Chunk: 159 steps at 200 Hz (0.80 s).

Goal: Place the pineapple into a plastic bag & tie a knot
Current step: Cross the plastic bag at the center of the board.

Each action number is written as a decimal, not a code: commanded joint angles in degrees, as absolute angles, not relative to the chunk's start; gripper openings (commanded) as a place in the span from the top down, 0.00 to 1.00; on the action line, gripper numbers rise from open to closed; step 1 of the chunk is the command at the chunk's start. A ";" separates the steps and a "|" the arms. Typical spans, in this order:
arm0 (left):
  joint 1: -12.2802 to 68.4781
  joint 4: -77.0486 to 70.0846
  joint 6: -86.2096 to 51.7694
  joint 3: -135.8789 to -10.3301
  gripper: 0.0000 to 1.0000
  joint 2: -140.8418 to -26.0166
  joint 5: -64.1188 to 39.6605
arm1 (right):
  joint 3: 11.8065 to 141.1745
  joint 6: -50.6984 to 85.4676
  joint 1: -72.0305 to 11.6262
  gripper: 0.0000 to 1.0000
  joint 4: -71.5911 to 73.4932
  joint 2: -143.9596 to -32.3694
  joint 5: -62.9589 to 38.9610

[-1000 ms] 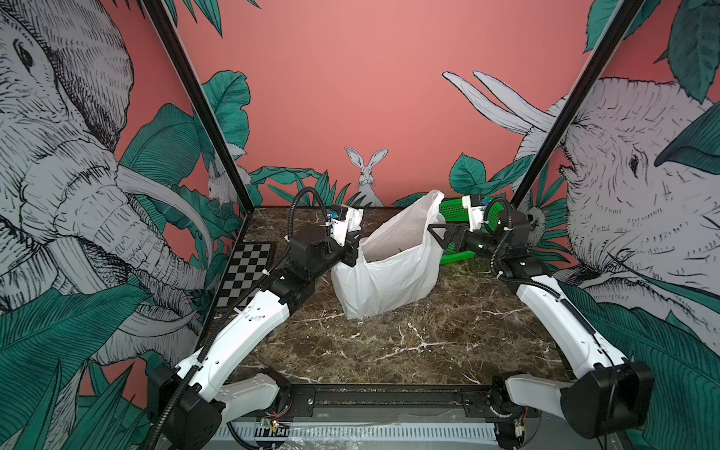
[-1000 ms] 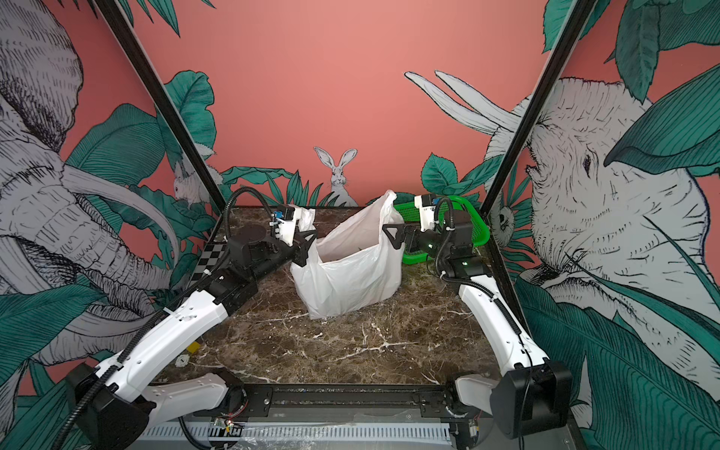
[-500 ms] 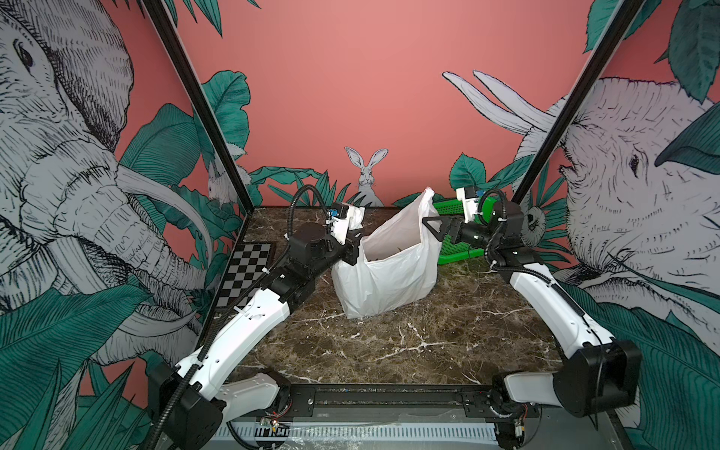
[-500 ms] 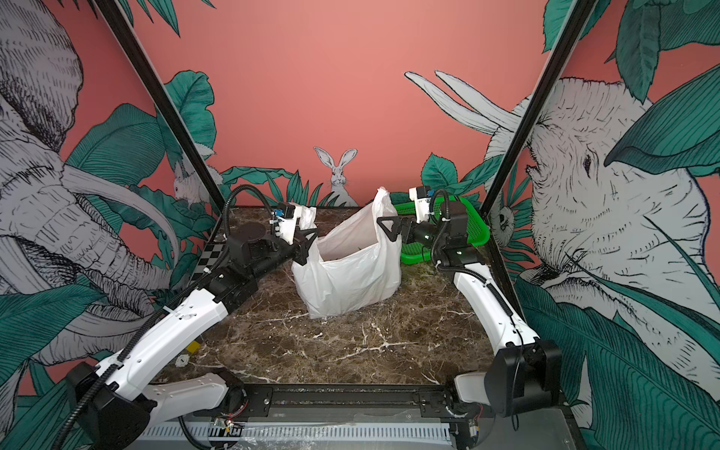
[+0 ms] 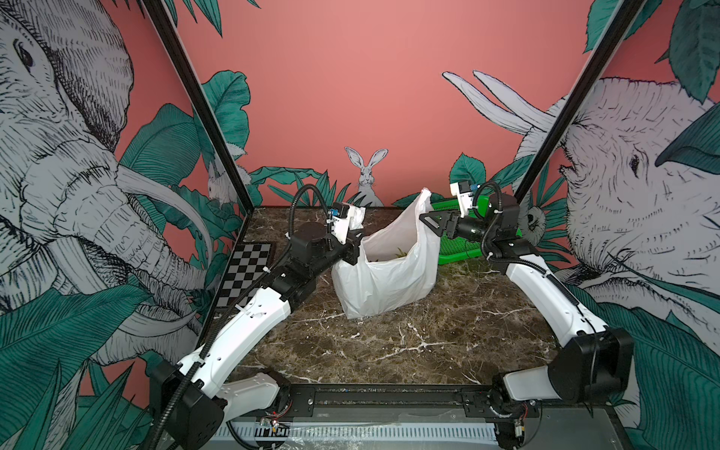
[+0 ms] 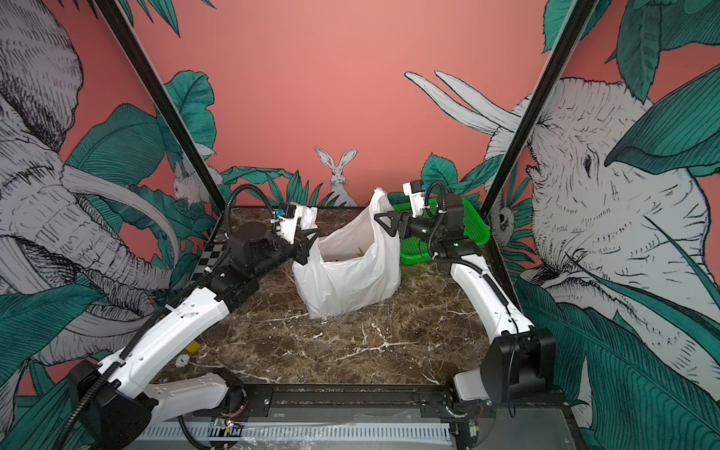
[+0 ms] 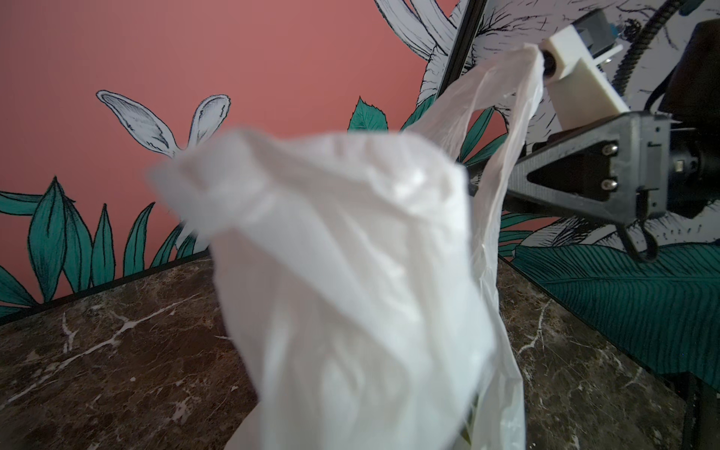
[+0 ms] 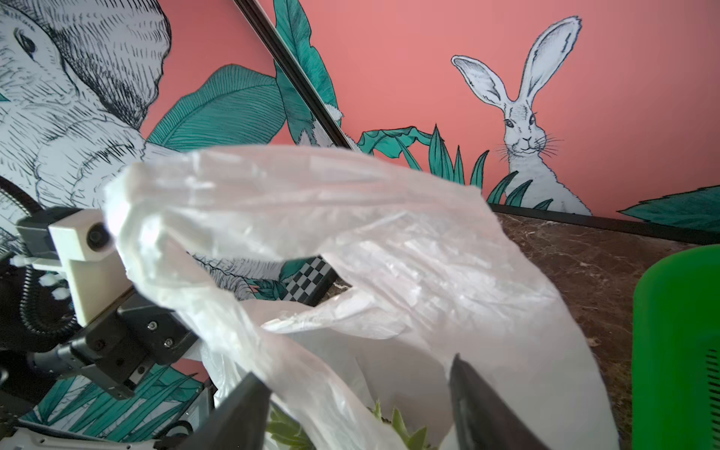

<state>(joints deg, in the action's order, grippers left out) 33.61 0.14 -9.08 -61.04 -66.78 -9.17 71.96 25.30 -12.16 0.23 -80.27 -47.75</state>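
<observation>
The white plastic bag (image 5: 383,272) (image 6: 346,280) stands open in the middle of the marble table. The pineapple's green leaves (image 8: 393,424) show inside it, and its body is hidden. My left gripper (image 5: 356,241) (image 6: 309,243) is shut on the bag's left handle, whose plastic (image 7: 350,272) fills the left wrist view and hides the jaws. My right gripper (image 5: 426,222) (image 8: 354,368) is open at the bag's right side. The raised right handle (image 5: 424,198) passes loosely between its two dark fingers. No knot is in view, and the two handles stand apart.
A green mesh basket (image 5: 459,243) (image 8: 678,350) lies behind the right gripper at the back right. A checkerboard plate (image 5: 249,269) lies along the left wall. A small yellow piece (image 6: 193,348) rests on the table by the left arm.
The right gripper has risen a little and shifted left against the bag's right handle, which now stands taller. The left gripper still holds its handle in the same place.
</observation>
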 commanded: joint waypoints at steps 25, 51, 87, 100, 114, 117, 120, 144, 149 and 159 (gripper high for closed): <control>33.26 -0.88 -9.51 -62.67 1.00 -66.10 -9.49 | 77.34 14.62 -12.42 0.01 -11.46 -72.36 -39.04; 33.31 -1.12 -9.67 -62.58 1.00 -66.10 -9.84 | 79.63 11.99 -12.42 0.01 -13.84 -71.94 -35.56; 33.31 -1.27 -9.75 -62.68 1.00 -66.36 -10.39 | 82.52 10.57 -12.38 0.01 -14.04 -74.03 -33.31; 33.29 -1.36 -9.87 -62.61 1.00 -66.39 -10.49 | 83.01 10.68 -12.22 0.01 -13.16 -74.77 -32.76; 33.31 -1.40 -9.87 -62.58 1.00 -66.38 -10.55 | 83.64 11.37 -12.23 0.02 -11.74 -75.94 -33.02; 33.31 -1.40 -9.82 -62.64 1.00 -66.36 -10.61 | 83.78 11.59 -12.22 0.03 -11.47 -76.22 -33.15; 33.31 -1.41 -9.80 -62.61 1.00 -66.36 -10.63 | 83.95 11.74 -12.19 0.04 -11.17 -76.56 -33.32; 33.31 -1.30 -9.96 -62.67 1.00 -66.43 -10.85 | 85.27 13.95 -12.17 0.16 -8.68 -78.67 -35.68; 33.31 -1.29 -9.97 -62.67 1.00 -66.43 -10.81 | 85.69 14.31 -12.22 0.19 -8.40 -79.09 -36.25; 33.31 -1.25 -9.94 -62.75 1.00 -66.47 -10.96 | 86.58 15.02 -12.22 0.30 -7.88 -79.66 -37.35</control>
